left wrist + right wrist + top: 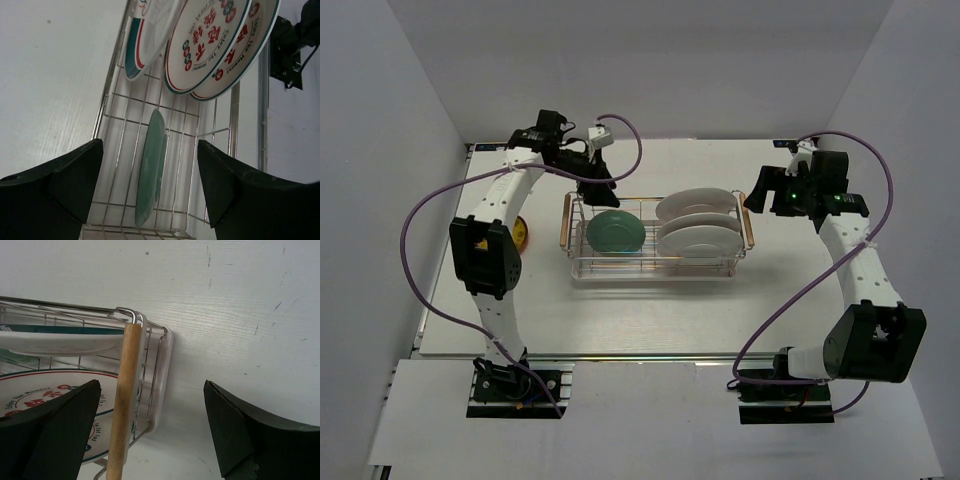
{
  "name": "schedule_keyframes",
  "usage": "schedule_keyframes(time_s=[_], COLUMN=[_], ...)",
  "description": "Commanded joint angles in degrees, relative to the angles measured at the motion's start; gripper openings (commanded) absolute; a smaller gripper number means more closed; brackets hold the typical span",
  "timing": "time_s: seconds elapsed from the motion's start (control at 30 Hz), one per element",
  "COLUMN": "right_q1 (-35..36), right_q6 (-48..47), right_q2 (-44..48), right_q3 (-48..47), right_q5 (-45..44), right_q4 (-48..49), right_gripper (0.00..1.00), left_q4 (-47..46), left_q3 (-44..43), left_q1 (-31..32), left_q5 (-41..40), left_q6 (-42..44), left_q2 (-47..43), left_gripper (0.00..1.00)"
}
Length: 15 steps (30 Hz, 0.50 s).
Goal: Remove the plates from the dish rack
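A white desk (650, 320) fills the middle of the overhead view, enclosed by plain pale walls (640, 60) at the back and both sides. Close up, its surface carries small dark scuffs (277, 305).

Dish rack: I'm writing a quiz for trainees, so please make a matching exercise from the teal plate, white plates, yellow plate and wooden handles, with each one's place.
Things:
1 teal plate
2 white plates
3 yellow plate
4 wooden handles

Places:
A on the table, left of the dish rack
B in the rack's right part
C one at each short end of the rack
D in the rack's left part

Pairs: 1-D, 2-B, 3-A, 4-C
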<state>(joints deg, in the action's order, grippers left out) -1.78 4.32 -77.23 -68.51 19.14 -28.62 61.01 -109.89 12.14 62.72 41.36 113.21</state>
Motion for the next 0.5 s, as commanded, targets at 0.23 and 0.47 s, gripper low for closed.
schedule_keyframes(time_s=[0.23,0.47], right_q1=[0.29,0.29], right_q6=[0.34,0.08], right_q2=[-1.34,-1.08], right_q3=[-3.12,-4.17], right_q5=[-1.91,-2.88], right_q4=[-0.65,-1.09], right_gripper=[0.89,0.89], left_q4=[2.45,3.59], left_q3=[2.66,1.69], left_q1=[3.32,4.46], left_q5=[-4.00,-7.44], left_q6=[3.65,4.60], left_q2=[-0.97,3.07], left_gripper=[0.80,0.73])
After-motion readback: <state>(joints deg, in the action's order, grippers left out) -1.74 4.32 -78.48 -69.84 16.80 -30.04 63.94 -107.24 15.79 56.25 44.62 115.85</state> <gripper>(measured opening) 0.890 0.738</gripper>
